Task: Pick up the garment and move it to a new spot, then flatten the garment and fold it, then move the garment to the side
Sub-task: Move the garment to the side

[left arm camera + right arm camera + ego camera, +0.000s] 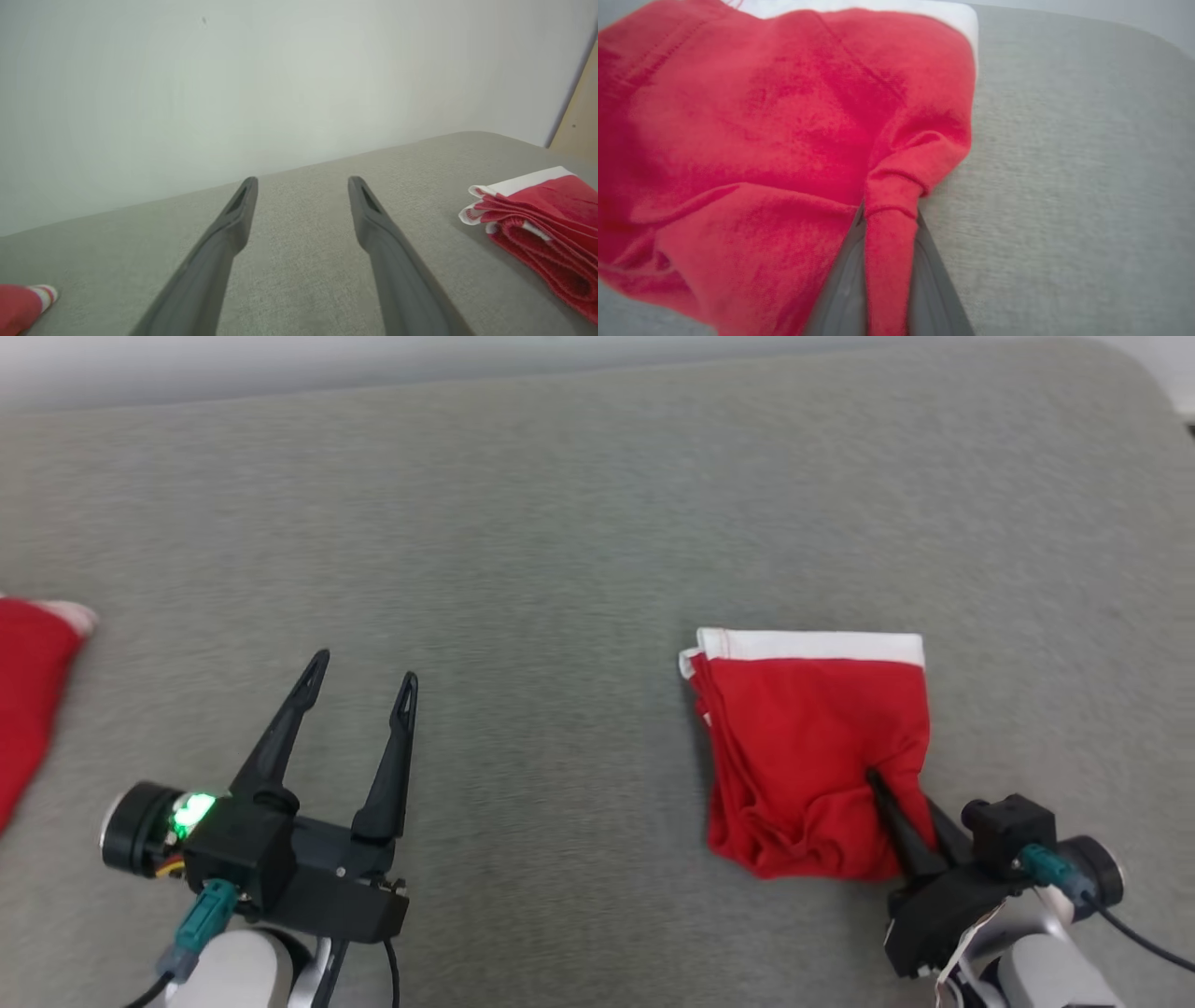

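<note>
Garment (pixel 812 756) is pinched by right end effector (pixel 885 791); left end effector (pixel 364 669) gapes empty.

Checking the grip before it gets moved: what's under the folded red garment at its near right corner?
The grey surface shows all round the garment. The right gripper is shut on a fold at that corner. Whatever lies beneath the cloth is hidden.

1. You get bright, even, soft light in all three views; shadows are faint.
2. Head view: the grey fabric surface (pixel 560 523) looks streaked sideways, its texture smeared.
3. Right wrist view: the garment (pixel 761 116) sits very close and soft, its weave blurred.
4. Left wrist view: the wall (pixel 187 70) is washed pale, and the left pincer (pixel 302 182) blurs toward the bottom edge.
</note>
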Tool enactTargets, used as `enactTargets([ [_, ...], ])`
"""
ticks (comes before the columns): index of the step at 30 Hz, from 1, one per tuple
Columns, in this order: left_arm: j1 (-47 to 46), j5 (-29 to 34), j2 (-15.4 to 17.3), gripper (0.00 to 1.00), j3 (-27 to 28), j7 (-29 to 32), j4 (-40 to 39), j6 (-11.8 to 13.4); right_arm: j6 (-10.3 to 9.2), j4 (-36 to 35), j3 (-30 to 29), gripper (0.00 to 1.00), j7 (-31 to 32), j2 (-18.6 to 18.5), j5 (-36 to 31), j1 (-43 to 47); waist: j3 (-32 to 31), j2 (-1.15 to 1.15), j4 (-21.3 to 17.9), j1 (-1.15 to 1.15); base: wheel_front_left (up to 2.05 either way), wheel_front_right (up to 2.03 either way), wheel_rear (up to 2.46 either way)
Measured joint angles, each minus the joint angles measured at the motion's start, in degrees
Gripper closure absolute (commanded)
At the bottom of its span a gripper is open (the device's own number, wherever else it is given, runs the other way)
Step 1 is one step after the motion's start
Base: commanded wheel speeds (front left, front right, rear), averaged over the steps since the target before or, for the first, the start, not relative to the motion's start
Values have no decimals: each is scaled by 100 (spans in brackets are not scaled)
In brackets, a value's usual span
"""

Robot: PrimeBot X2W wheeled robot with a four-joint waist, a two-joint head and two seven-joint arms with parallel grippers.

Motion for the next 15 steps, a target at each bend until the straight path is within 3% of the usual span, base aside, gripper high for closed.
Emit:
enactTargets([
  [8, -451, 186, 160, 0, -265, 381, -366, -233, 0, 864, -137, 100, -513, -297, -96, -961, 400, 0, -934, 0, 0, 0, 0],
  [15, -870, 332, 122, 0, -564, 628, -645, -385, 0, 1839, -187, 100, -769, -800, -181, -2347, 906, 0, -1308, 0, 0, 0, 0],
])
